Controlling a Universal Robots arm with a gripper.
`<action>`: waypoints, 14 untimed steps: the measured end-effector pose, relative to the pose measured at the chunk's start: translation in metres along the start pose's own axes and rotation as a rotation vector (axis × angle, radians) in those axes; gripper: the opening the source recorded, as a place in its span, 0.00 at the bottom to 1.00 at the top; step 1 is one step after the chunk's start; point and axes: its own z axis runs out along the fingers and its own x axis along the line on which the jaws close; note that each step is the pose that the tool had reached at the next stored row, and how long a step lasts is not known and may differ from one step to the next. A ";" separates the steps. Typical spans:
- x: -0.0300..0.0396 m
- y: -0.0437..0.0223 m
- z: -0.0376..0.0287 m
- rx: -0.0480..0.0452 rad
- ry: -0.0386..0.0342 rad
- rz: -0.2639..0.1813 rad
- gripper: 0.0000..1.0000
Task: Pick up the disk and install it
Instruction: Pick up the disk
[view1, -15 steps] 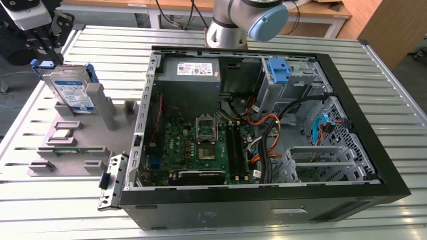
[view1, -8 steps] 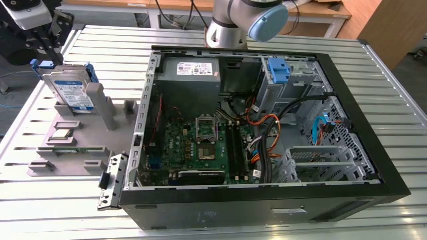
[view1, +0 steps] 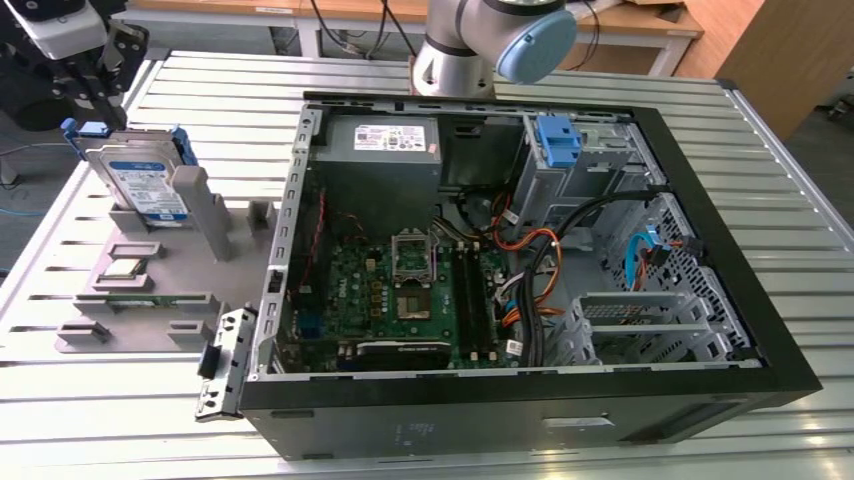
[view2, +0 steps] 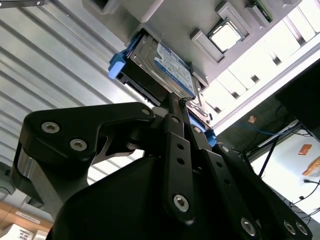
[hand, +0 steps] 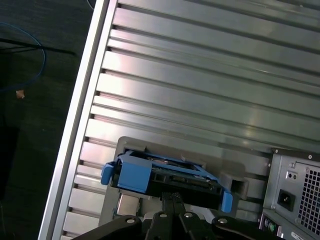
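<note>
My jaws were pressed together tip to tip, holding nothing, directly above the disk (view1: 142, 188). It stood on edge in the grey stand (view1: 203, 218) on the desk (view1: 80, 405), just outside the case (view1: 534, 398), blue-framed edge up towards my tips.

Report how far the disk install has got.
Done: the gripper is at the disk, which stands upright in the grey stand, to the exterior view's left of the open computer case. In hand: the gripper is shut on nothing, just above the disk's top edge. Left: the disk is not yet lifted from the stand or placed in the case.
</note>
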 end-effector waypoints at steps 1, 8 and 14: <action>0.0000 0.0000 0.0000 -0.0001 0.0003 -0.006 0.10; 0.0000 0.0000 0.0000 -0.0019 0.0025 -0.051 0.10; 0.0000 0.0000 0.0000 -0.0034 0.0052 -0.102 0.10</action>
